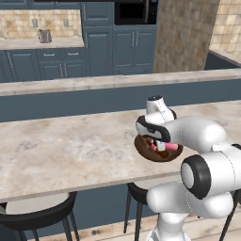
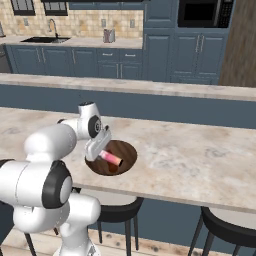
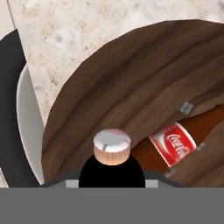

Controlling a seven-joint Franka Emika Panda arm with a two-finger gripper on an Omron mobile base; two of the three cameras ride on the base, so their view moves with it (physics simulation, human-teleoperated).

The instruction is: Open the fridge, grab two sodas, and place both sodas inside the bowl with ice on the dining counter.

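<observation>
Two sodas counted, both at the bowl [image 2: 129, 150]. Cola bottle [image 3: 183, 140], brown with red label, lies on its side on the wooden bowl floor. Pink bottle [image 2: 111, 157] is held tilted just above the bowl's inside, its neck and white cap [image 3: 112, 168] pointing up at the hand camera. Claw [image 1: 160, 146] is clenched on the pink bottle; jaws stand narrow around its upper body.

One bowl, round and dark brown, sits on the long marbled worktop [image 2: 200, 155] near its front edge. A little ice visible in it.

Step in hand, by my reading: the last placement, second soda going into the bowl. First soda looks already delivered. Next move calls for lowering the pink bottle until it rests on the bowl floor beside the cola, then releasing the claw and lifting clear without dragging either bottle out. Risk: the bowl is shallow, so a bottle dropped from height could roll over the rim.

Black stools [image 1: 44, 212] counted under the worktop edge: two in each base view. Behind, a second worktop strip and blue cabinets [image 2: 75, 60].
</observation>
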